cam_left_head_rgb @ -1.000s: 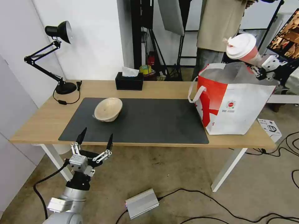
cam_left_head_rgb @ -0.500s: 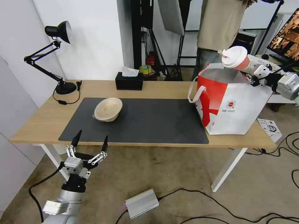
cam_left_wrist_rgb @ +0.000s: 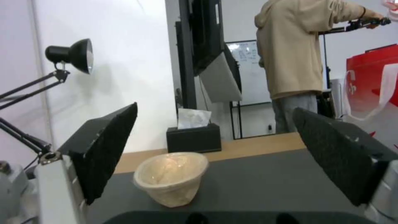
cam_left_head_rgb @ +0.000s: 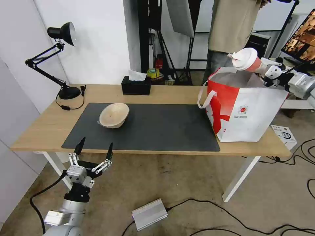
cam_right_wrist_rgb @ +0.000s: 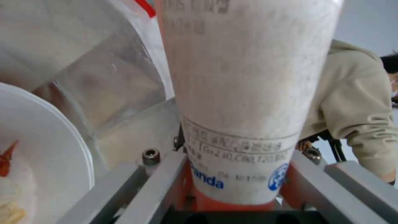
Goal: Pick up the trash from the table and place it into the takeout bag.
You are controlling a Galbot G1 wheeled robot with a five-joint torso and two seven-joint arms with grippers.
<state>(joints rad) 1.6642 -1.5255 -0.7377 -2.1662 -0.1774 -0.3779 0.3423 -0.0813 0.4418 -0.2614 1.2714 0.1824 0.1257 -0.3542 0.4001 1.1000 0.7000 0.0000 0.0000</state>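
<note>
At upper right, our right gripper (cam_left_head_rgb: 266,71) pinches the cup (cam_left_head_rgb: 246,60), tilted lid-leftward over the bag (cam_left_head_rgb: 249,108) mouth. Our left gripper (cam_left_head_rgb: 93,152), lower left, hangs spread in front of the near table (cam_left_head_rgb: 177,95) edge.

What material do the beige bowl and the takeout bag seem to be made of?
Beige bowl: probably moulded paper pulp; matte, slightly wrinkled wall. Takeout bag: likely soft non-woven or coated fabric, matte outside, with creased shiny silver foil lining inside.

Red lidded cup (cam_left_head_rgb: 249,61) tilts above open takeout bag (cam_left_head_rgb: 246,111); beige bowl (cam_left_head_rgb: 114,115) on table (cam_left_head_rgb: 170,93).
</note>
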